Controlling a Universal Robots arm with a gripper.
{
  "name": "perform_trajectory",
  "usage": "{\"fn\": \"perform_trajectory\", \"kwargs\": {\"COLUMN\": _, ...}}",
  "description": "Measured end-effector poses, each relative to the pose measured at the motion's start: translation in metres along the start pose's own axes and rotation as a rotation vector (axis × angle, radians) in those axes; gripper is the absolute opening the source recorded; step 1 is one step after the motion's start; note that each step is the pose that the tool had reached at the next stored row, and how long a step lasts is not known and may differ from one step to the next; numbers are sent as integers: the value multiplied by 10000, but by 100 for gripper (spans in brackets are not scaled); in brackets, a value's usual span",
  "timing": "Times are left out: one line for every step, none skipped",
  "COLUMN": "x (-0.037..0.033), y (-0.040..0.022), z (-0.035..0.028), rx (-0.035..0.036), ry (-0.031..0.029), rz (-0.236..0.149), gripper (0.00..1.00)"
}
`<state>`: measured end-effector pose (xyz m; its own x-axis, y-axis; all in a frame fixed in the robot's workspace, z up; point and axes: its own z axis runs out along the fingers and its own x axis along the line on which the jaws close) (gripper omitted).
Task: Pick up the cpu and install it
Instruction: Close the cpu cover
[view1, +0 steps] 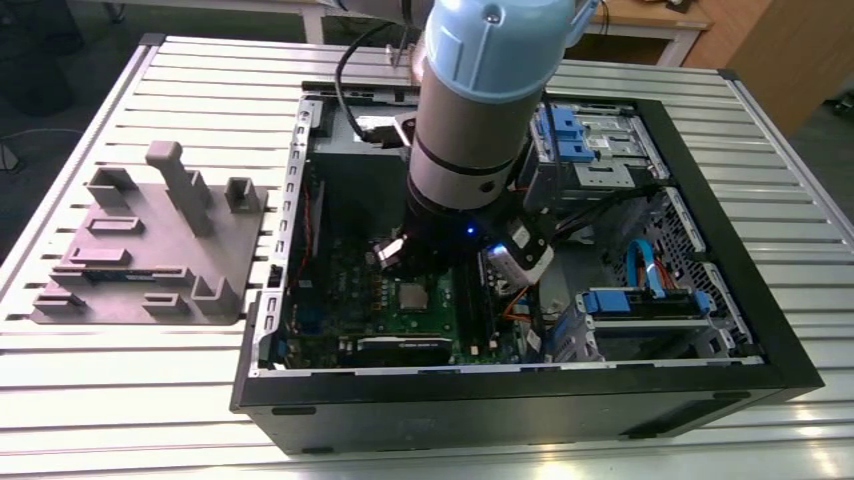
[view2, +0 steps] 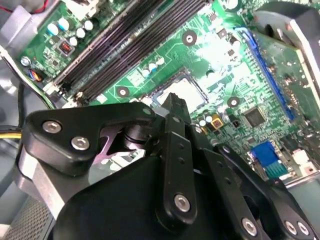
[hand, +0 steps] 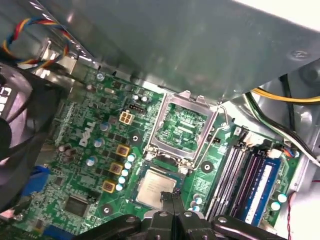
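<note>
The cpu (hand: 155, 185) is a small silver-topped square lying flat in its socket on the green motherboard (hand: 85, 150). In the exterior view the cpu (view1: 411, 295) sits just below the arm's wrist (view1: 461, 215). My gripper (hand: 172, 196) hangs right over the chip's edge, its two black fingertips pressed together with nothing between them. The second wrist view looks past the black fingers (view2: 176, 145) to the cpu (view2: 186, 90) beyond their tip. The socket's metal load frame (hand: 182, 125) stands swung open beside the chip.
The open computer case (view1: 534, 385) walls in the board. Memory slots (hand: 240, 170), a black fan (hand: 20, 115), loose cables (hand: 270, 102) and a grey metal box (hand: 175, 40) crowd the socket. A grey fixture tray (view1: 147, 250) lies at the exterior view's left.
</note>
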<state>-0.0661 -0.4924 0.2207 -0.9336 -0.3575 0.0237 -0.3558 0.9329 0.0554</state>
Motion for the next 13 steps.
{"fn": "perform_trajectory", "kwargs": {"x": 0, "y": 2, "z": -24, "rx": -4, "ry": -3, "rz": -16, "gripper": 11}}
{"fn": "perform_trajectory", "kwargs": {"x": 1, "y": 4, "z": -59, "rx": -6, "ry": -3, "rz": -34, "gripper": 11}}
{"fn": "perform_trajectory", "kwargs": {"x": 2, "y": 6, "z": -99, "rx": -6, "ry": -1, "rz": -49, "gripper": 11}}
{"fn": "perform_trajectory", "kwargs": {"x": 3, "y": 9, "z": -141, "rx": -8, "ry": -2, "rz": -64, "gripper": 11}}
{"fn": "perform_trajectory", "kwargs": {"x": 3, "y": 10, "z": -178, "rx": -6, "ry": -1, "rz": -79, "gripper": 11}}
{"fn": "perform_trajectory", "kwargs": {"x": 4, "y": 12, "z": -210, "rx": -6, "ry": -1, "rz": -95, "gripper": 11}}
{"fn": "perform_trajectory", "kwargs": {"x": 4, "y": 13, "z": -227, "rx": -2, "ry": -4, "rz": -120, "gripper": 11}}
{"fn": "perform_trajectory", "kwargs": {"x": 4, "y": 13, "z": -228, "rx": -1, "ry": -9, "rz": -186, "gripper": 11}}
{"fn": "perform_trajectory", "kwargs": {"x": 4, "y": 14, "z": -228, "rx": 3, "ry": -2, "rz": -343, "gripper": 11}}
{"fn": "perform_trajectory", "kwargs": {"x": 4, "y": 13, "z": -228, "rx": 8, "ry": 9, "rz": -540, "gripper": 11}}
{"fn": "perform_trajectory", "kwargs": {"x": 5, "y": 14, "z": -228, "rx": 13, "ry": 20, "rz": -716, "gripper": 11}}
{"fn": "perform_trajectory", "kwargs": {"x": 5, "y": 14, "z": -229, "rx": 17, "ry": 30, "rz": -897, "gripper": 11}}
{"fn": "perform_trajectory", "kwargs": {"x": 5, "y": 14, "z": -229, "rx": 21, "ry": 41, "rz": -1075, "gripper": 11}}
